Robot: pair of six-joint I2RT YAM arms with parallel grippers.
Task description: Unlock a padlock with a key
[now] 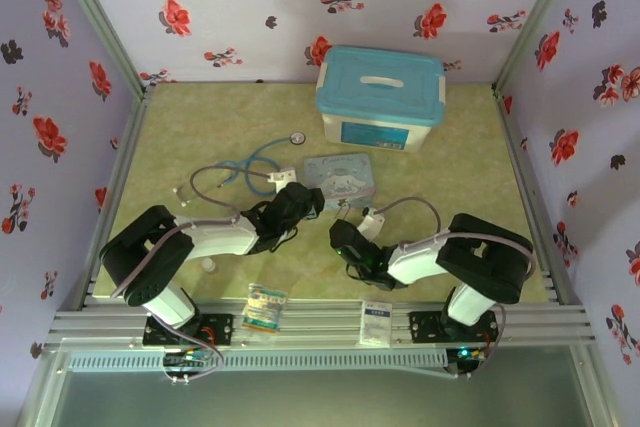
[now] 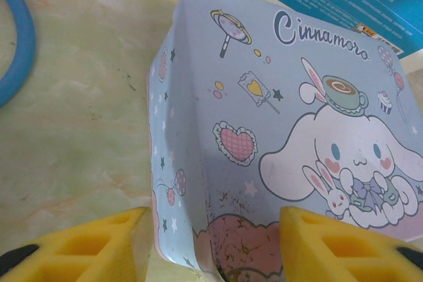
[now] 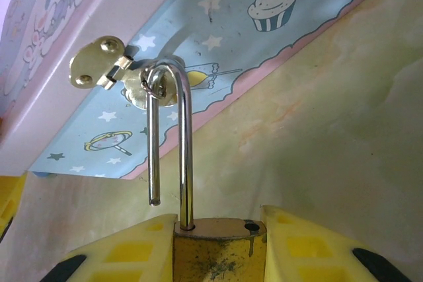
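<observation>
The brass padlock (image 3: 215,255) sits between the yellow fingers of my right gripper (image 3: 215,219), which is shut on its body. Its silver shackle (image 3: 185,163) stands open, one leg free, and hooks through the gold hasp (image 3: 99,64) of the blue cartoon tin (image 3: 218,24). My left gripper (image 2: 211,219) straddles the tin's (image 2: 277,97) near corner with its jaws apart: one finger beside the side wall, the other over the lid. In the top view both grippers, left (image 1: 305,197) and right (image 1: 345,237), meet at the tin's (image 1: 340,177) front edge. The key is out of view.
A white box with a blue lid (image 1: 380,97) stands behind the tin. A blue stethoscope (image 1: 250,162) lies to the tin's left. Two small packets (image 1: 265,307) (image 1: 377,324) rest near the front rail. Floral walls close in three sides.
</observation>
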